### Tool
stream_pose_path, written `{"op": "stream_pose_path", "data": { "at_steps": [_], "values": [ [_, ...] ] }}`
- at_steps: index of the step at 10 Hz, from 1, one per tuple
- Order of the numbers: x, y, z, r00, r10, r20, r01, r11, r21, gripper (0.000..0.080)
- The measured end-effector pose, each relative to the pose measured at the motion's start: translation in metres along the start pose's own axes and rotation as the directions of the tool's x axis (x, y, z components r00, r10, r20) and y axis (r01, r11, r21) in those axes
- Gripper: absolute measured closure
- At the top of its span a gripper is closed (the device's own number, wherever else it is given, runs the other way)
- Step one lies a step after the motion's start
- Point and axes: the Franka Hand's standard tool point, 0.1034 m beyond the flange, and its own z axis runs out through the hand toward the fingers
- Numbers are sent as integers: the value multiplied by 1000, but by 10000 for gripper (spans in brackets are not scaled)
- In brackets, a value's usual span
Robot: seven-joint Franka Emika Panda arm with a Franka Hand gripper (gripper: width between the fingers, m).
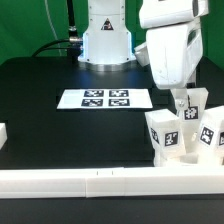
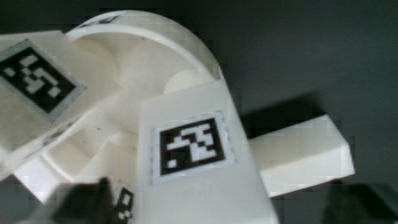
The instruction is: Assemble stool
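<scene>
In the exterior view, the white stool parts stand at the right: chunky legs with black-and-white tags (image 1: 165,135), (image 1: 212,128) and one farther back (image 1: 192,104). My gripper (image 1: 186,100) has come down over that back leg. In the wrist view a tagged leg (image 2: 196,145) lies right under the camera against the round white seat (image 2: 151,45), which carries another tag (image 2: 39,78). My gripper (image 2: 231,205) straddles the leg with its dark fingers (image 2: 89,200) far apart at the frame corners. It is open and not clamped on the leg.
The marker board (image 1: 105,98) lies flat mid-table. A long white rail (image 1: 100,182) runs along the front edge, and a short white piece (image 1: 3,133) sits at the exterior view's left. The arm's base (image 1: 105,40) stands at the back.
</scene>
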Motion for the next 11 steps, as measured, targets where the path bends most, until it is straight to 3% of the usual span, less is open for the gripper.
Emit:
{"op": "stream_pose_path", "data": {
  "at_steps": [1, 2, 5, 8, 11],
  "values": [
    [0, 0, 0, 1000, 1, 0, -1, 1000, -1, 426],
    [-1, 1, 0, 1000, 2, 0, -2, 1000, -1, 462],
    [-1, 1, 0, 999, 36, 0, -36, 999, -1, 462],
    [2, 2, 1, 938, 346, -4, -346, 938, 1, 462],
    [9, 6, 2, 826, 562, -50, -564, 826, -27, 461]
  ]
}}
